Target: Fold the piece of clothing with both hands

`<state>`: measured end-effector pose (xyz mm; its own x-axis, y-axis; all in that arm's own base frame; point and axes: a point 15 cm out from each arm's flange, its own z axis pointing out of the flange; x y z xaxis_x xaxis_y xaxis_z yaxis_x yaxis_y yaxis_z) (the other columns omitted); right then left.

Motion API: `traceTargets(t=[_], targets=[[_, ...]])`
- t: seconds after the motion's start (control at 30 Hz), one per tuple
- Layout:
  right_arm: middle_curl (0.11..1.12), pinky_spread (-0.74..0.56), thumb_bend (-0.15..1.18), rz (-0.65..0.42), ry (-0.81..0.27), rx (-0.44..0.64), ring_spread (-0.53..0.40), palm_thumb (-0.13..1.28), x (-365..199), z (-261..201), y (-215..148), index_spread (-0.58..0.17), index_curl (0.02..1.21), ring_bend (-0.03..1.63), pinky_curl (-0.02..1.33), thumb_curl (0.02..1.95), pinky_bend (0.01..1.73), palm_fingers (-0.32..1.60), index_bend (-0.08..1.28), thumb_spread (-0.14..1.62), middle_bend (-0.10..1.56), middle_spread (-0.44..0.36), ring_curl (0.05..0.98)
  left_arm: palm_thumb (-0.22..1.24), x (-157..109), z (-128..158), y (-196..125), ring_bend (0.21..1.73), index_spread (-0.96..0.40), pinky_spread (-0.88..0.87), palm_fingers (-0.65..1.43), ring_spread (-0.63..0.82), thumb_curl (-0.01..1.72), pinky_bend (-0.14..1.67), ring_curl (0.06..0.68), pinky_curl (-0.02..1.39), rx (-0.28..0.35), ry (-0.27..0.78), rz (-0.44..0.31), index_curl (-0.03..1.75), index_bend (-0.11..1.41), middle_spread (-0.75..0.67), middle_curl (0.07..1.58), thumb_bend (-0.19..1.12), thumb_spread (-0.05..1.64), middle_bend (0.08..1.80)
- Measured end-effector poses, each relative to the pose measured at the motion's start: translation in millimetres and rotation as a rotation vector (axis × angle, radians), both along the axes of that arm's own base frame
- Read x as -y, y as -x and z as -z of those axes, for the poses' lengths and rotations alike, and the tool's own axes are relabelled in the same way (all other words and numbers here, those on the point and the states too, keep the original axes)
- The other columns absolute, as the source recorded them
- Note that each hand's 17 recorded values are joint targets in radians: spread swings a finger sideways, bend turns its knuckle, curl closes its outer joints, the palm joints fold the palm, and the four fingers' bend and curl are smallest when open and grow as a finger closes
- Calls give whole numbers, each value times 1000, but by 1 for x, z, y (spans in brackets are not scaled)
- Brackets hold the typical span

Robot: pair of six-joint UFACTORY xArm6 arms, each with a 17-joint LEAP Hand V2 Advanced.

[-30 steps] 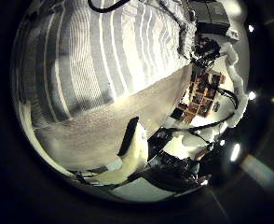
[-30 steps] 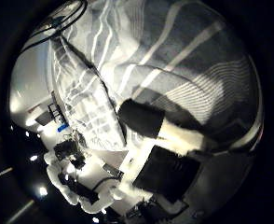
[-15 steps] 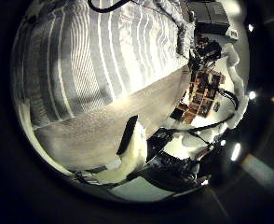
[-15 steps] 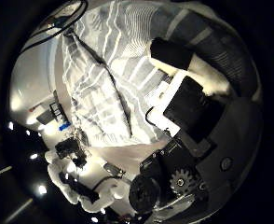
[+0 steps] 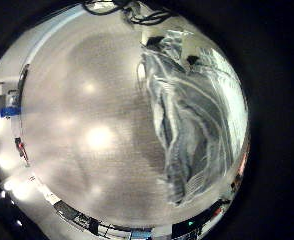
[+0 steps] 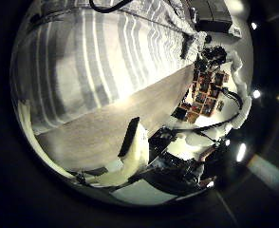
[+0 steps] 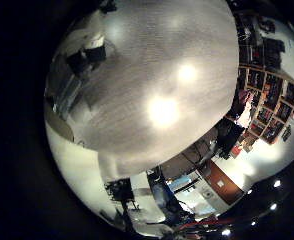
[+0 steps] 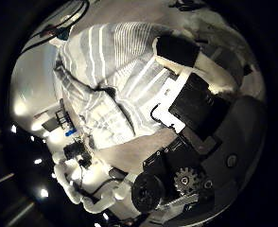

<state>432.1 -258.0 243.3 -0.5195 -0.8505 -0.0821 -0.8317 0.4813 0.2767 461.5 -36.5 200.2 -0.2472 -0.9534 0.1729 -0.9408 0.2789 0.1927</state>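
Striped garment (image 6: 102, 66) lies rumpled on table (image 7: 157, 70); a right-hand finger reaches over it; left hand's grip cannot be told; uneven lifting risks skewing the fold.

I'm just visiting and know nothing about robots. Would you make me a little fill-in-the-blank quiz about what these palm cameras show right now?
1. The piece of clothing has a pattern of ____.
2. The clothing lies on a ____.
3. In the right thumb side view, a finger of the right hand reaches over the ____.

Missing words: stripes; table; clothing
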Motion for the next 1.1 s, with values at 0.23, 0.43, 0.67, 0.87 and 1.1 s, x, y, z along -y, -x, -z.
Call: traceTargets(t=[0.23,0.43,0.67,0.87,1.1], targets=[[712,-214,66,18,40,34,-181,1014,19,-33,14,-322,916,1469,598,684,1374,1170,976,1139,1332,-138,594,249,3,-16,6,725,-14,463,25,374,282,422,237,352,31,4,9,330,169,303,296,-14,1229,180],[703,-213,43,-39,43,68,-179,1020,-9,-64,9,-317,924,1470,617,715,1361,1172,977,1146,1339,-135,593,252,1,-36,6,724,-14,462,27,375,283,426,236,349,70,13,8,330,170,303,295,-16,1229,179],[693,-217,19,-132,-23,93,-179,1024,-76,-102,6,-312,927,1471,638,743,1342,1172,980,1151,1346,-135,591,252,-35,-59,16,725,-14,461,29,374,282,427,236,345,112,17,-28,333,171,303,293,-16,1229,178],[686,-219,-1,-289,-70,102,-178,1027,-165,-127,-2,-308,928,1470,655,764,1328,1178,988,1156,1347,-138,589,252,-73,-71,24,724,-14,461,31,368,282,426,236,342,129,17,-83,336,172,296,294,-16,1229,180],[679,-220,-6,-508,-103,95,-175,1030,-315,-141,-8,-304,926,1472,671,791,1304,1181,996,1146,1348,-139,586,297,-116,-82,45,725,-14,457,46,374,290,433,235,341,129,35,-175,337,172,294,294,-8,1231,179]])
